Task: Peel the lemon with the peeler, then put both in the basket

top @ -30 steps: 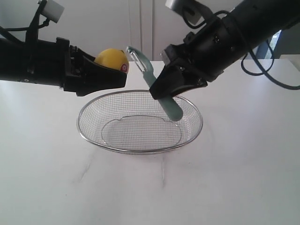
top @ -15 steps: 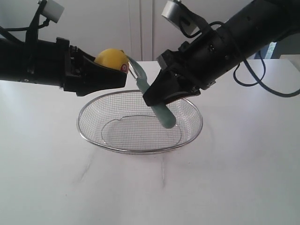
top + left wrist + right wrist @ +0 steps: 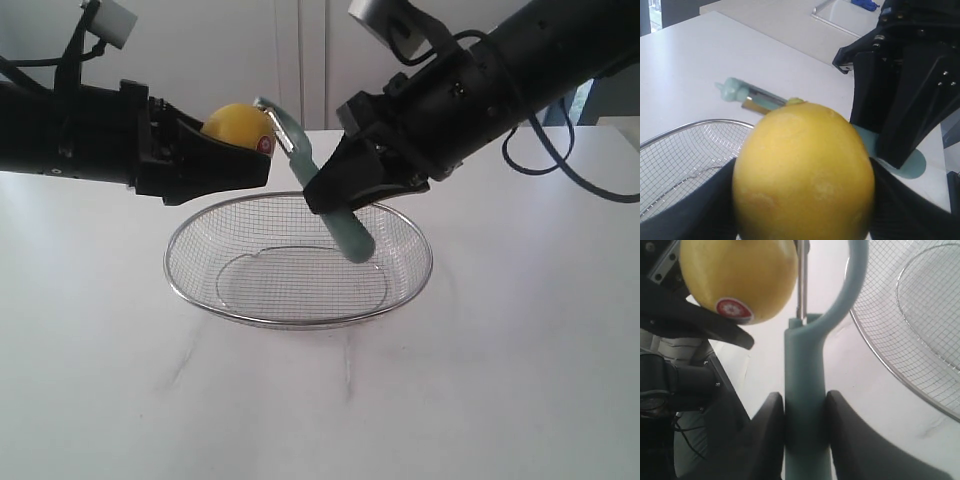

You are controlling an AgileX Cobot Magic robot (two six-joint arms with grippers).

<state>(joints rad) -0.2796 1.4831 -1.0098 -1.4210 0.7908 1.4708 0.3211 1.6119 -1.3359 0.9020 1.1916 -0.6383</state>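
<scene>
My left gripper [image 3: 235, 150] is shut on the yellow lemon [image 3: 236, 124], holding it in the air above the basket's back left rim; its red sticker [image 3: 733, 309] faces the peeler. The lemon [image 3: 804, 170] fills the left wrist view between the black fingers. My right gripper [image 3: 340, 195] is shut on the pale teal handle of the peeler [image 3: 338, 222]. The peeler [image 3: 805, 390] points its curved head and metal blade [image 3: 801, 282] up beside the lemon, close to its skin. The silver wire basket [image 3: 300, 320] lies below both on the white table.
The white table [image 3: 500, 380] spreads around the basket [image 3: 920, 385]. A white wall or cabinet [image 3: 300, 50] stands behind. Dark cables [image 3: 560, 160] hang from the right arm at the back right.
The right gripper has shifted the peeler: its head dipped against the lemon's side half a second ago and now stands higher beside the lemon's top. The left gripper and lemon stay still.
</scene>
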